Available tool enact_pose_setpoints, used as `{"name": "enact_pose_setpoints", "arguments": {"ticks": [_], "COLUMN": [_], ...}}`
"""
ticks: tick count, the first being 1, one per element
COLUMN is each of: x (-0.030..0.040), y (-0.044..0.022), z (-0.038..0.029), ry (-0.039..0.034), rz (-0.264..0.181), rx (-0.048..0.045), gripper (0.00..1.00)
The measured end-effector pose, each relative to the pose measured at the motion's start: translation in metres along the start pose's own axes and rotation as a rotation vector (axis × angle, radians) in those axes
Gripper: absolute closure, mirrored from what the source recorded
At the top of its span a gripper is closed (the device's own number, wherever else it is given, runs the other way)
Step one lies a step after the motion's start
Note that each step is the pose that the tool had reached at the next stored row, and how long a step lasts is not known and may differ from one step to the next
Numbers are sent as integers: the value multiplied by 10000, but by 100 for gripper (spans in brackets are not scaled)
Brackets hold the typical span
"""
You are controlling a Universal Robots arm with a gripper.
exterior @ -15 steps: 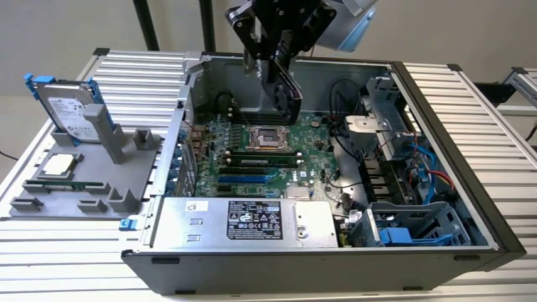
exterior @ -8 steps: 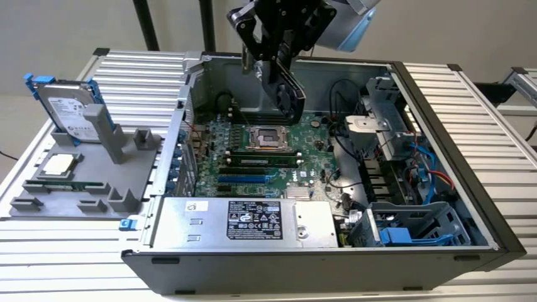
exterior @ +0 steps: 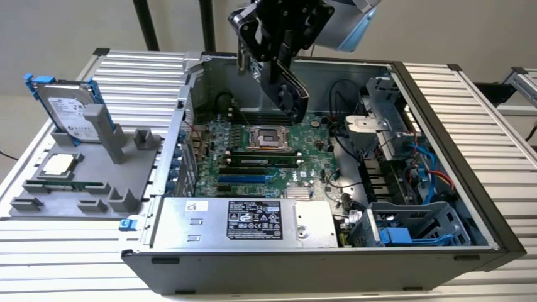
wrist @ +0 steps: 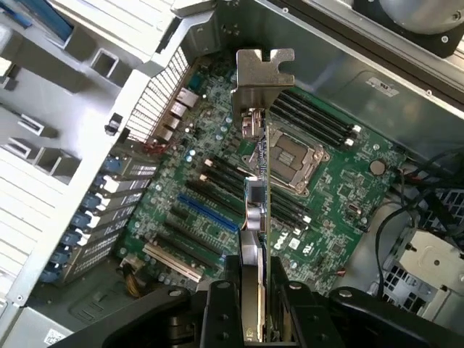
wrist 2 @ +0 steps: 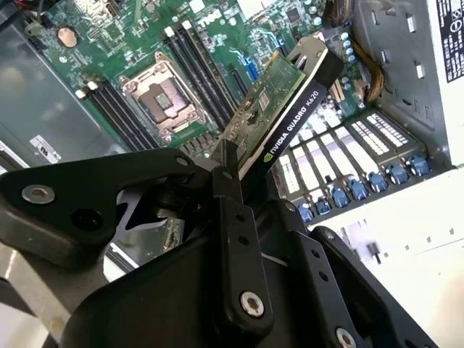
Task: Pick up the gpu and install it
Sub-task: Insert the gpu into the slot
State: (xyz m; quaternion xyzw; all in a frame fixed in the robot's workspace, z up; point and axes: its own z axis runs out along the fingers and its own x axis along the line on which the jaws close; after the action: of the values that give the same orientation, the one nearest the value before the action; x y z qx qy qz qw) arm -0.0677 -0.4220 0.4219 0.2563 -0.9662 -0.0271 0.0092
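The gpu (exterior: 286, 92) is a green card with a black cooler, and it hangs tilted above the motherboard (exterior: 260, 146) inside the open computer case. My gripper (exterior: 273, 44) is shut on its upper end. In the second wrist view the gpu (wrist 2: 287, 107) sticks out past the black fingers (wrist 2: 230, 203), green board side and labelled edge showing. In the first wrist view the gpu (wrist: 258, 190) is seen edge-on between the fingers (wrist: 217, 304), its silver bracket (wrist: 264, 69) at the far end. It hovers over the CPU socket (wrist: 288, 156) and memory slots, clear of the board. The blue slot (wrist: 209, 212) lies off to one side.
The case walls (exterior: 436, 113) ring the motherboard, with the power supply (exterior: 251, 220) at the front and drive cages and cables (exterior: 411, 182) at the exterior view's right. Outside, at the exterior view's left, a grey fixture (exterior: 126, 200) carries a hard drive (exterior: 71, 110) and a memory stick (exterior: 63, 186).
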Motion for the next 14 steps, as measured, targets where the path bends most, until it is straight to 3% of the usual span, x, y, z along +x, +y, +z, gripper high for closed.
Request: {"name": "enact_pose_setpoints", "arguments": {"ticks": [14], "x": [0], "y": [0], "z": [0], "ry": [96], "rz": [-1694], "rx": [6], "gripper": [100]}}
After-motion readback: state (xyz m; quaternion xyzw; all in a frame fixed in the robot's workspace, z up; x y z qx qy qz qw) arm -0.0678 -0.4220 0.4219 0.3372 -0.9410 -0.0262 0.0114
